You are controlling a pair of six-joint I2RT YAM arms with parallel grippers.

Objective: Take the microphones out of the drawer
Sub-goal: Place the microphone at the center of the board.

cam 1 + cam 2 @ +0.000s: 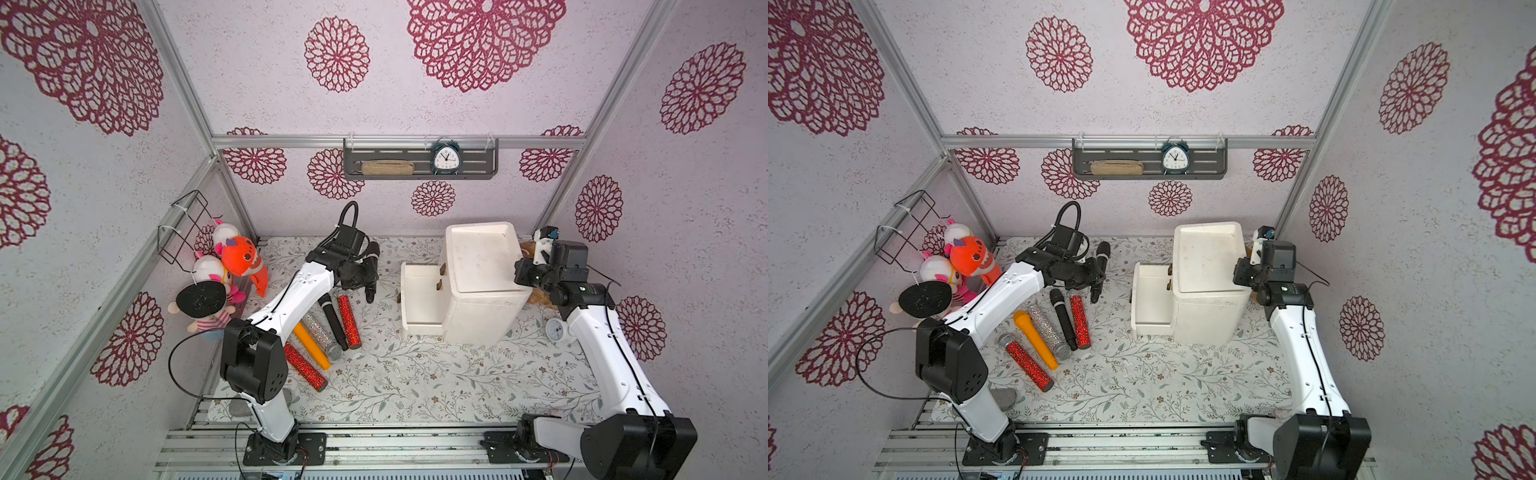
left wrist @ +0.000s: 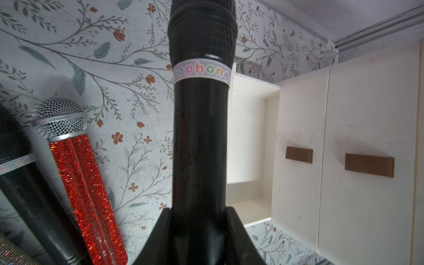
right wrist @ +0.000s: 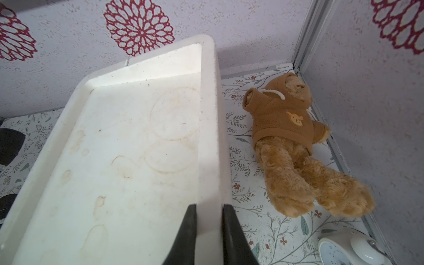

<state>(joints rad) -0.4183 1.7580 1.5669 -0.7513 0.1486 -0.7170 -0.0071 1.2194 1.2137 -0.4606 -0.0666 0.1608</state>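
Your left hand (image 2: 199,213) grasps the black microphone (image 2: 202,137) outside the open white drawer (image 2: 250,137). Your right hand (image 3: 208,211) clamps the white cabinet's rim (image 3: 207,114), probably bracing it.

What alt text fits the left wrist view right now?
The left gripper holds a black microphone over the floral table. Beside it a white drawer stands open and looks empty; a red glitter microphone lies nearby.

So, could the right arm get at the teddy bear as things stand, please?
Probably not yet: the right gripper is shut on the rim of the white cabinet. The teddy bear lies just beside it, nothing between, so letting go should free the way.
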